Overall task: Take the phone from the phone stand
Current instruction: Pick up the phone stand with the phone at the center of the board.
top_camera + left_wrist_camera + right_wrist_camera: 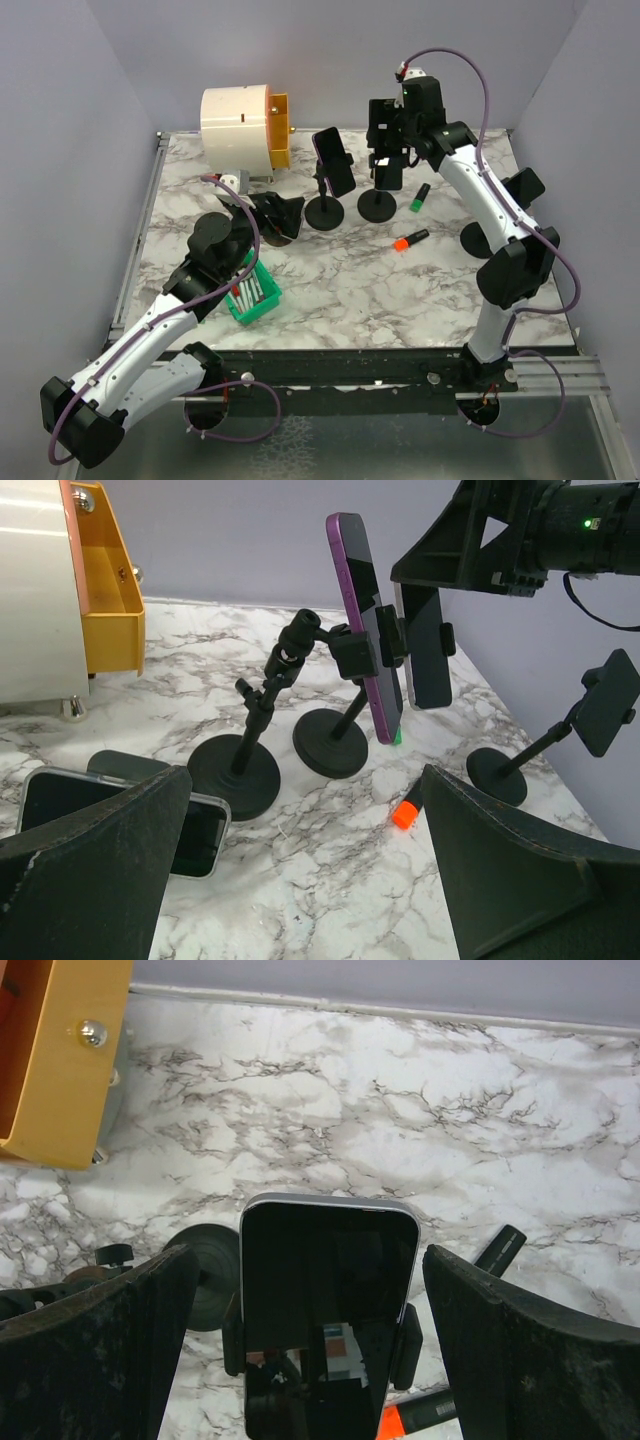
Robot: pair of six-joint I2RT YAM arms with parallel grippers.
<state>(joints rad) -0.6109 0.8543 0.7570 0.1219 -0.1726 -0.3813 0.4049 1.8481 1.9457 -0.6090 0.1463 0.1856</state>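
Broadly, a marble table (400,300) carries everything. A white drum (235,122) with an orange face sits at the back left, and a green basket (250,297) lies near the front left.

The right gripper (308,1260) hangs over the phone (330,1300), jaws spread to either side of it and not touching. The phone is upright in the clamp of its stand (375,205), at back centre. The left gripper (305,780) is high above the table, jaws wide apart and holding nothing.

Just left of the phone, a purple phone (362,610) is clamped in a second stand (235,775). A third stand (495,775) is on the right. A third phone (120,815) is held up on another stand beside the left gripper.

An orange marker (411,241) and a green marker (420,198) lie near the stands.
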